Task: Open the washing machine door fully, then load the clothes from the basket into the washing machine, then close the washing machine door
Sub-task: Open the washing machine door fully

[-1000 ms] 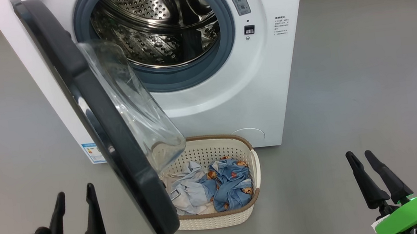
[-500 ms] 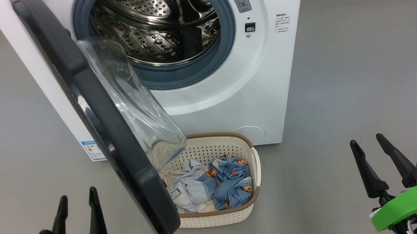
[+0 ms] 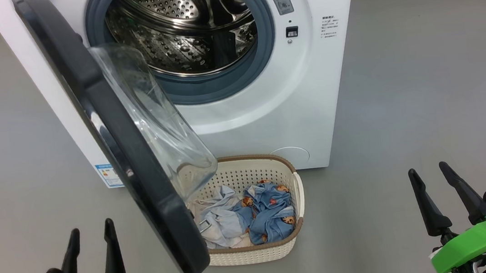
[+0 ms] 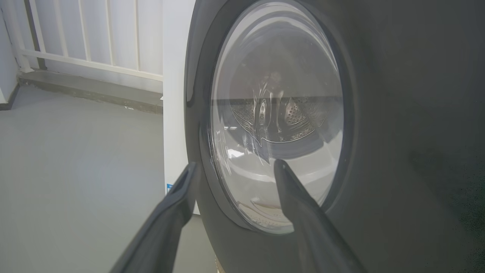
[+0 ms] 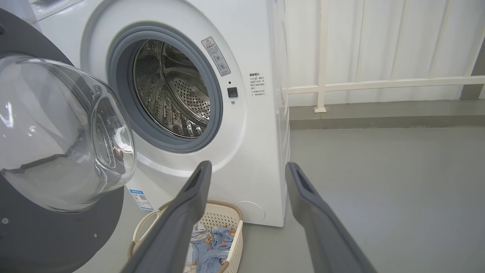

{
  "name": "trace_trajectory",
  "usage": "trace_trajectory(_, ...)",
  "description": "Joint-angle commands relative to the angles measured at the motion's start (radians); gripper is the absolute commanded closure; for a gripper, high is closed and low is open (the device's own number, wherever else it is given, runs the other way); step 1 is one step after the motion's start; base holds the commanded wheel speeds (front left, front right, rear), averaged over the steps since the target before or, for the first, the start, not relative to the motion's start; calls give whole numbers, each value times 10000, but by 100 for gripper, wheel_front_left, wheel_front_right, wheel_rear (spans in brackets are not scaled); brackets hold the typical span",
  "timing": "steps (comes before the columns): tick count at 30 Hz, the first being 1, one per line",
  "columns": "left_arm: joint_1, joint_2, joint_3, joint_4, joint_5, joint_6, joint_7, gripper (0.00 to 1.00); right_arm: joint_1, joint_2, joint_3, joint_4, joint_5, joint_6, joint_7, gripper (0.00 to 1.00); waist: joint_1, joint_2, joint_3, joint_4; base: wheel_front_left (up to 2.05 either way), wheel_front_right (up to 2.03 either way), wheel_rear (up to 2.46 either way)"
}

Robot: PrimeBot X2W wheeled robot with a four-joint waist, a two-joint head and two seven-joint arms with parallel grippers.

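The white washing machine stands with its black washing machine door swung partway out to the left; the clear bowl window overhangs the basket. The steel drum looks bare. The cream basket sits on the floor before the machine, holding blue and pale clothes with bear prints. My left gripper is open at lower left, left of the door's outer face. My right gripper is open at lower right, well right of the basket.
Grey floor spreads wide on both sides of the machine. A white railing and a low kerb run behind it. The door's lower edge hangs over the basket's left side.
The view shifted slightly at first. My right gripper turned a little; the left gripper sank slightly lower in view. Door, basket and clothes stayed put.
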Motion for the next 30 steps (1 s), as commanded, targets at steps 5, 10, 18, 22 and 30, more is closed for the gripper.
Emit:
trace_trajectory(5, -223, 171, 264, -206, 39, 29, -63, 0, -99, -66, 158, -214, -141, 16, -121, 0, -1, 0, 7, 15, 0, 0, 0)
trace_trajectory(10, -242, 171, 313, -197, 52, 27, -63, 0, -93, -36, 160, -226, -161, 16, -122, 0, -1, 0, 13, 27, 0, 0, 0)
trace_trajectory(18, -265, 171, 267, -234, -9, 15, -63, 0, -105, -33, 166, -256, -155, 16, -122, 0, -1, 0, 52, 45, 0, 0, 0)
trace_trajectory(22, -264, 171, 268, -259, -23, 11, -63, 0, -113, -36, 163, -253, -171, 16, -122, 0, -1, 0, 65, 39, 0, 0, 0)
trace_trajectory(30, -283, 171, 281, -250, -13, 5, -63, 15, -141, -32, 178, -180, -139, 16, -122, 0, -1, 0, 89, 22, 0, 0, 0)
